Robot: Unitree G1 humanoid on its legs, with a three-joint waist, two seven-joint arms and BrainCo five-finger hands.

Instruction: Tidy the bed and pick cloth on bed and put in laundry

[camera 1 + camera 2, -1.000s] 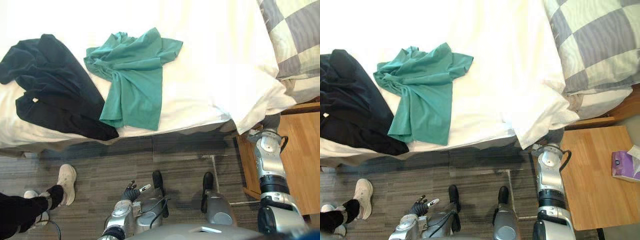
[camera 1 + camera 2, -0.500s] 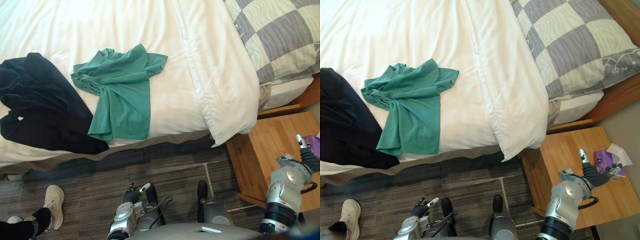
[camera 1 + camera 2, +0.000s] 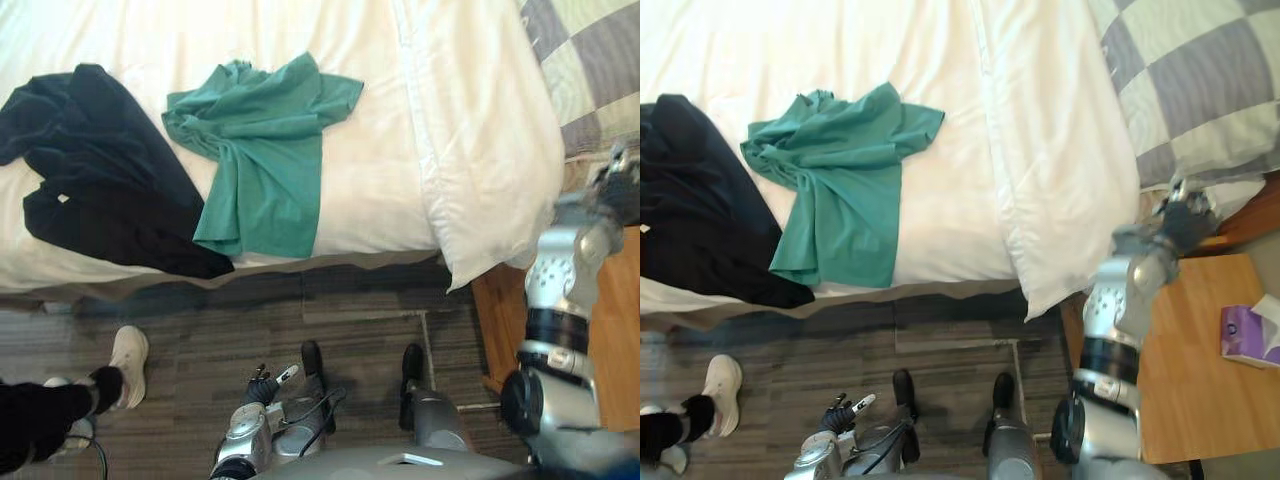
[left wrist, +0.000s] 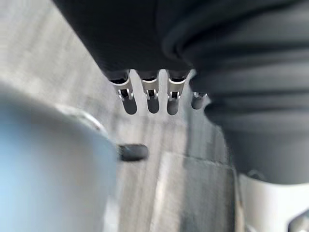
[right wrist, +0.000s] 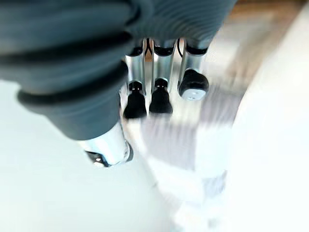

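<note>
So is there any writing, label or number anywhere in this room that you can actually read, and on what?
No text here can be read.
Purple tissue box on the wooden nightstand: any print is too small to read.
Green shirt, dark garment, checked pillow: no lettering visible.

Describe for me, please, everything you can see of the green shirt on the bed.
The green shirt is teal and looks like thin, soft cloth. It lies crumpled on the white bed. Its far part is bunched and creased, with one sleeve spread toward the robot's right. The near part lies flatter and reaches the mattress edge. Its near left corner meets the dark garment beside it. Nothing else touches it.
</note>
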